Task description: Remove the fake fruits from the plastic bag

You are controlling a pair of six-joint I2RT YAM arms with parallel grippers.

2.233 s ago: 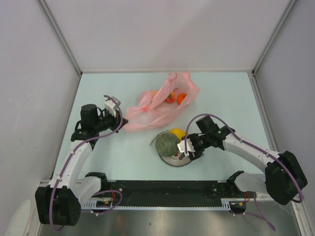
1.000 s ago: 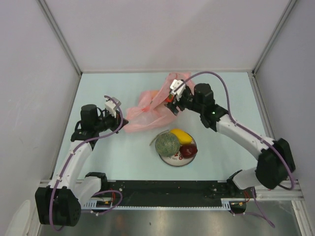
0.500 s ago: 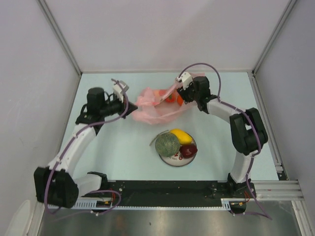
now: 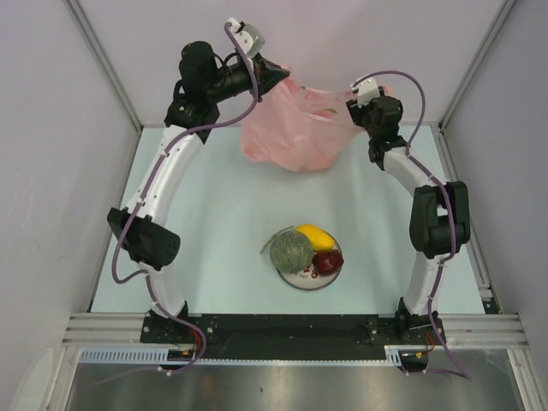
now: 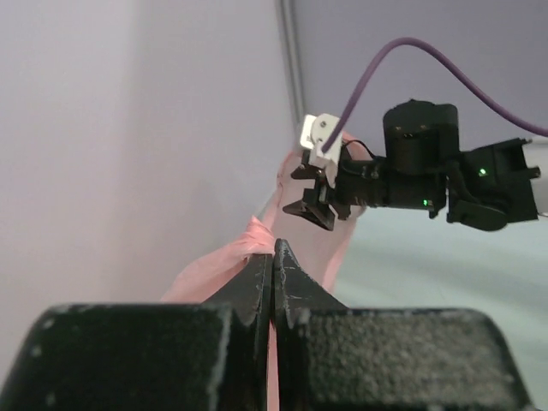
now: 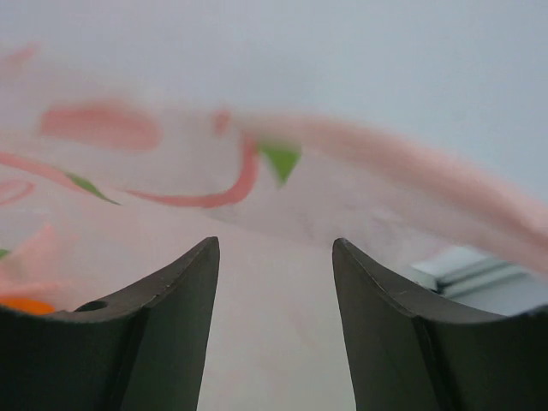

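The pink plastic bag hangs in the air near the back wall. My left gripper is raised high and shut on the bag's upper left edge, the film pinched between its jaws. My right gripper is at the bag's right side, open, with pink film across the gap between its fingertips. An orange patch shows through the film, low on the left. Out of the bag, a netted melon, a yellow oval and a dark red piece lie on the plate.
The round white plate sits on the pale table near the front middle. The grey back wall stands close behind both raised grippers. In the left wrist view the right gripper faces me across the bag.
The left arm has swung up and back, lifting the bag off the table. The right gripper rose with it and stays at the bag's right side.
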